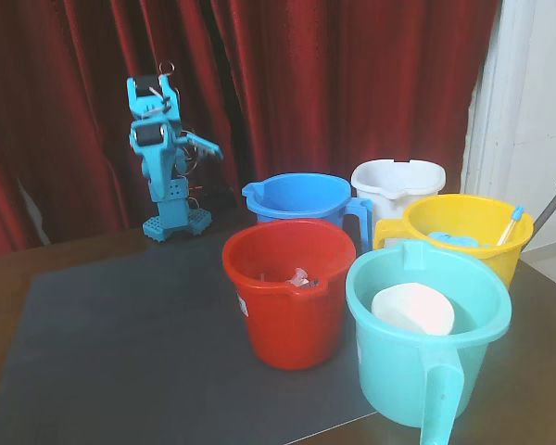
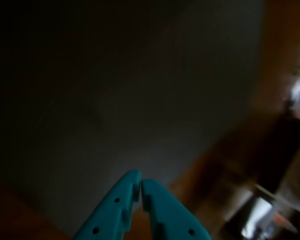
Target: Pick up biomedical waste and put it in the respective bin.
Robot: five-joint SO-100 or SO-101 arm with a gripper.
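Note:
The red round bucket [image 1: 287, 295] stands on the dark mat, in front of the blue one. Something small and pale [image 1: 299, 276] lies inside it; I cannot tell what it is. No syringe shows plainly anywhere on the mat. My blue arm [image 1: 159, 148] [image 1: 211, 148] is folded up at the back left, far from the buckets, with the gripper pointing down. In the wrist view the gripper [image 2: 140, 182] has its two teal fingers pressed together with nothing between them, over the dark mat.
A blue jug-like bucket [image 1: 301, 197], a white bucket [image 1: 398, 178], a yellow bucket [image 1: 468, 227] holding a blue-tipped dropper stick [image 1: 511, 222], and a teal bucket [image 1: 426, 343] with a white object inside cluster at the right. The dark mat [image 1: 120, 343] covers the wooden table.

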